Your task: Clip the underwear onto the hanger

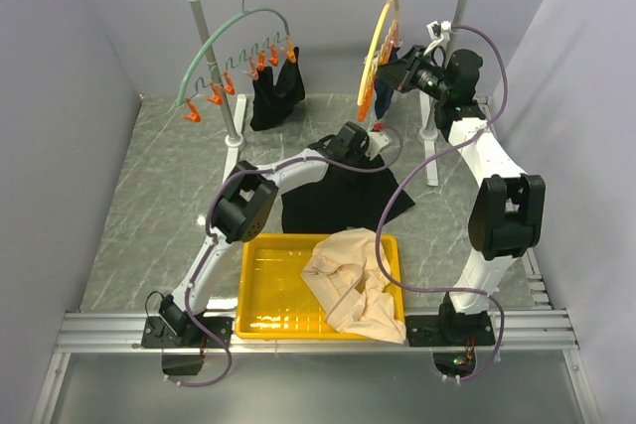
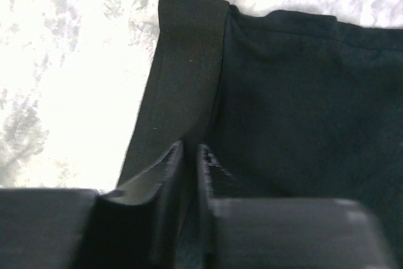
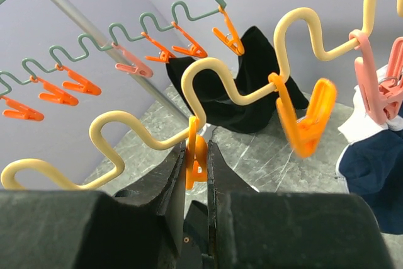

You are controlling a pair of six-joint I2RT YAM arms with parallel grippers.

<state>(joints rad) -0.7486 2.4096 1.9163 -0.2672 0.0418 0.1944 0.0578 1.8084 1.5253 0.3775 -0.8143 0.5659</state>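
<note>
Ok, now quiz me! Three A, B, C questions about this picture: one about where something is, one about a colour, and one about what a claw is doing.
1. Where is the beige garment? A hung up high; B partly in the tray; C held by a gripper.
2. What colour is the hanger whose clip the right gripper holds? A pale yellow; B blue; C red.
3. What is the left gripper doing? A wide open; B holding the tray; C shut on the underwear.

Answers: B, the beige cloth spills over the tray's corner; A, the wavy wire is pale yellow; C, its fingers pinch the black waistband.
</note>
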